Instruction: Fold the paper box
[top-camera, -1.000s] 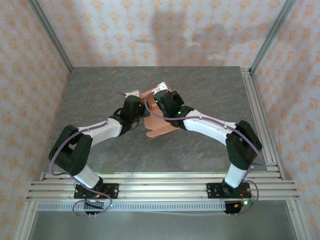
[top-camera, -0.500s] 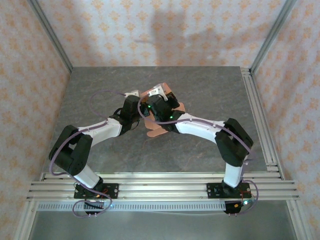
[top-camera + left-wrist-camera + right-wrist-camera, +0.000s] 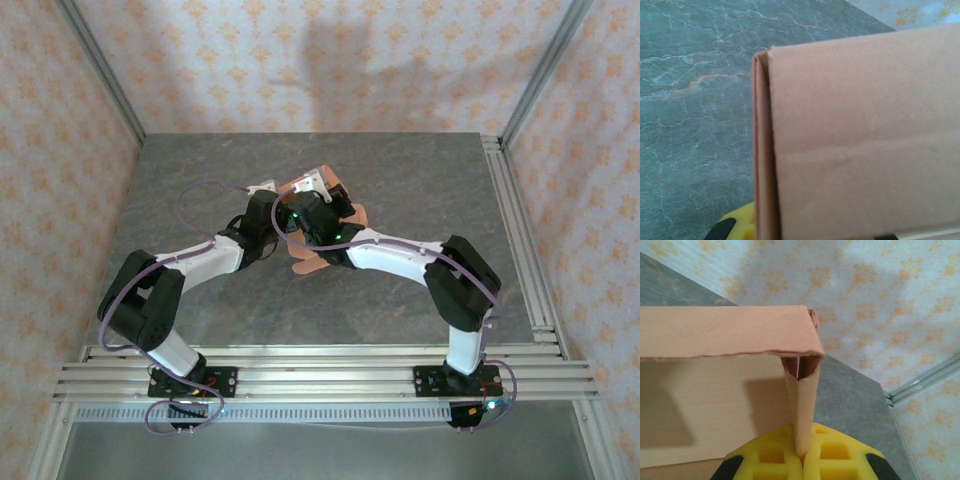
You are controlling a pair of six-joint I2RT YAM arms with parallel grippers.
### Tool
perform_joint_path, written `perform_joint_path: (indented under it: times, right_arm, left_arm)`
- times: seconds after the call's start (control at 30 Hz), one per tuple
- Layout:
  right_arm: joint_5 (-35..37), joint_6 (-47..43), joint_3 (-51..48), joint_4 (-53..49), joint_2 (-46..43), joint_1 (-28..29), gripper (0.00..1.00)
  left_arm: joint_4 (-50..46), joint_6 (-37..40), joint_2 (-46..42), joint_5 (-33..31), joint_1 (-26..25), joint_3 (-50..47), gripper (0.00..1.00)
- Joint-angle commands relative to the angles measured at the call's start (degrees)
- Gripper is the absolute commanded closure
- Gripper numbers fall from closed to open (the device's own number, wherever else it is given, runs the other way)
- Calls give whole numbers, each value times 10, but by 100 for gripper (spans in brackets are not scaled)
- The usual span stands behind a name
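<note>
1. Check the right gripper (image 3: 802, 460). Its yellow pads are clenched on a thin doubled wall of the paper box (image 3: 715, 330), which stands upright out of the jaws.
2. Check the left gripper (image 3: 278, 205). It is closed. In the left wrist view a folded edge of card runs down beside one yellow finger (image 3: 735, 227), so judge this a grasp on the opposite side of the same box.
3. Locate the work. Both arms hold the box together above the middle of the table (image 3: 420, 190), towards its far half.
4. Assess progress. One wall is folded over on itself and meets a second panel at a formed corner. In the top view, rounded flaps splay loose below and to the right of the grippers. Treat the fold as partway done: these flaps need tucking.
5. Inspect the interior. The inner face in the right wrist view is bare card, with nothing inside it.
</note>
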Motion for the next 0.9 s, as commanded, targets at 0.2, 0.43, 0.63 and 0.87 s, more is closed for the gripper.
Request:
perform_joint_path:
  times: [0.2, 0.43, 0.63, 0.87]
  right_arm:
    - [-215, 40, -47, -30, -116, -1, 66]
    - [-385, 45, -83, -92, -206, -38, 26]
    - [-562, 85, -122, -131, -298, -116, 19]
    - [-729, 237, -221, -34, -374, -237, 19]
  left_arm:
    - [-2, 27, -24, 31, -13, 32, 100]
    - [-8, 34, -22, 33, -11, 35, 100]
    - [-8, 36, -10, 54, -8, 43, 100]
    - [43, -11, 6, 102, 5, 33, 100]
